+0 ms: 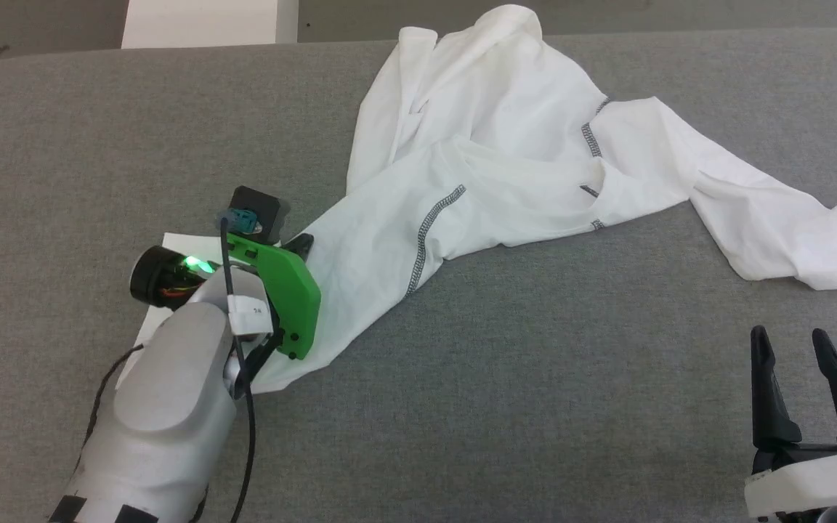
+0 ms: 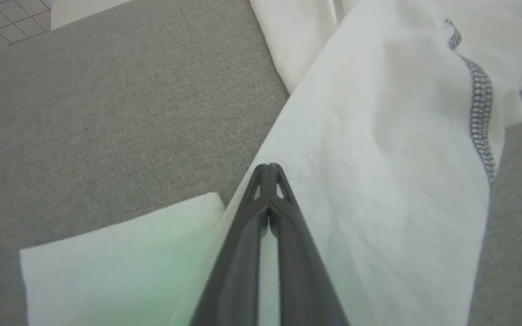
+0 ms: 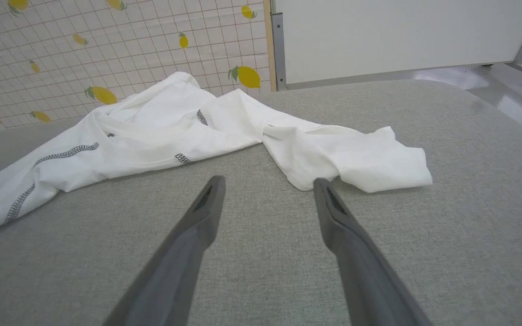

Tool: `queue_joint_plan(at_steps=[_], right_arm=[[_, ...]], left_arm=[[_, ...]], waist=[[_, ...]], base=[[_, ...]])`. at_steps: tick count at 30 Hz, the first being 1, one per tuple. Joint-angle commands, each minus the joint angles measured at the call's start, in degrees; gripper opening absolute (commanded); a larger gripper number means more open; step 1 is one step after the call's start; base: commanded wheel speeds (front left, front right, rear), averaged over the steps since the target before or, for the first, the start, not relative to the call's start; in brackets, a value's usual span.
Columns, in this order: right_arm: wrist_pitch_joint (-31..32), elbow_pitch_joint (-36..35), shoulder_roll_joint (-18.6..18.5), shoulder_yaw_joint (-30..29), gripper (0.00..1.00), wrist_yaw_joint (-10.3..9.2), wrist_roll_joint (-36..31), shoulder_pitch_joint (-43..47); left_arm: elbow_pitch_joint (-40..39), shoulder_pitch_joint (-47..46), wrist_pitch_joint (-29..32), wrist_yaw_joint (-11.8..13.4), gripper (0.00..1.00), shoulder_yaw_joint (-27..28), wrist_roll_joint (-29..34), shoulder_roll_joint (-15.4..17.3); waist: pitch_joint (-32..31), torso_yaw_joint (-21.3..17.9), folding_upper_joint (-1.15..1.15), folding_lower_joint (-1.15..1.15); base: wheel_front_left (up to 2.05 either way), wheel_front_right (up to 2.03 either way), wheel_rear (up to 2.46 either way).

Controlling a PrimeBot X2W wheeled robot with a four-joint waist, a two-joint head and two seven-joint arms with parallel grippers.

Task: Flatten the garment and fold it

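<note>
The garment [image 1: 506, 145], a white long-sleeved shirt with dark zigzag seams, lies crumpled across the grey table, its body at the far middle. One sleeve runs down to the near left and the other trails to the right edge [image 3: 360, 163]. My left gripper [image 1: 302, 245] is on the near-left sleeve. In the left wrist view its fingers [image 2: 268, 168] are pressed together along the sleeve's edge [image 2: 379, 158], with white fabric showing between them. My right gripper [image 1: 787, 334] stands open at the near right, just short of the right sleeve's end, nothing between its fingers [image 3: 268, 181].
The grey padded table [image 1: 535, 407] has bare room along its near side and far left. A white box [image 1: 200, 22] stands beyond the far left edge. Past the table's far edge are a lemon-patterned tiled backdrop [image 3: 129, 40] and a white panel [image 3: 401, 36].
</note>
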Motion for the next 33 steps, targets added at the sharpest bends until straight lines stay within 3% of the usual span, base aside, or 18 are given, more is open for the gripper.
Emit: queue_joint_plan(at_steps=[1, 6, 7, 8, 23, 24, 25, 26, 33], right_arm=[[0.2, -0.4, 0.0, 0.0, 1.00, -0.08, -0.3, -0.8], [0.6, -0.9, 0.0, -0.2, 1.00, -0.08, -0.7, -0.6], [0.7, -1.0, 0.0, -0.1, 1.00, -0.08, -0.7, -0.5], [0.9, -1.0, 0.0, 0.0, 1.00, -0.08, -0.8, -0.4], [2.5, -1.9, 0.0, 1.4, 1.00, -0.08, -1.5, 0.4], [2.5, -2.0, 0.0, 1.4, 1.00, -0.08, -1.5, 0.4], [2.6, -2.0, 0.0, 1.4, 1.00, -0.08, -1.5, 0.5], [2.6, -2.1, 0.0, 1.4, 1.00, -0.08, -1.5, 0.5], [2.9, -2.4, 0.0, 1.2, 1.00, -0.08, -1.5, 0.7]], left_arm=[[0.8, -0.9, -0.7, -0.4, 0.00, -0.4, -1.2, -0.1], [1.9, -1.7, -2.7, -0.4, 0.00, -0.6, -3.0, -0.3], [1.9, -1.9, -3.5, -0.3, 0.84, -0.4, -3.1, -0.5], [2.0, -2.1, -3.9, -0.3, 1.00, -0.4, -3.0, -0.4], [5.3, -4.5, 6.1, -0.4, 1.00, -3.0, -7.0, 0.7], [5.3, -4.6, 6.2, -0.4, 0.91, -3.3, -7.2, 0.6], [5.1, -4.7, 5.8, -0.4, 0.26, -3.6, -7.3, 0.5], [5.0, -4.7, 5.4, -0.4, 0.00, -3.8, -7.4, 0.4], [3.8, -4.9, 2.6, -0.4, 0.00, -6.7, -8.5, 1.0]], waist=[[-0.2, 0.3, 0.00, 0.00], [-0.6, 1.1, 0.00, 0.00], [-0.6, 1.2, 0.00, 0.00], [-0.7, 1.4, 0.00, 0.00], [-0.3, -0.2, 0.00, 0.00], [-0.3, -0.3, 0.00, 0.00], [-0.2, -0.4, 0.00, 0.00], [-0.3, -0.5, 0.00, 0.00], [-0.9, 0.0, 0.00, 0.00]], base=[[0.00, 0.00, 0.00], [0.00, 0.00, 0.00], [0.00, 0.00, 0.00], [0.00, 0.00, 0.00], [0.00, 0.00, 0.00], [0.00, 0.00, 0.00], [0.00, 0.00, 0.00], [0.00, 0.00, 0.00], [0.00, 0.00, 0.00]])
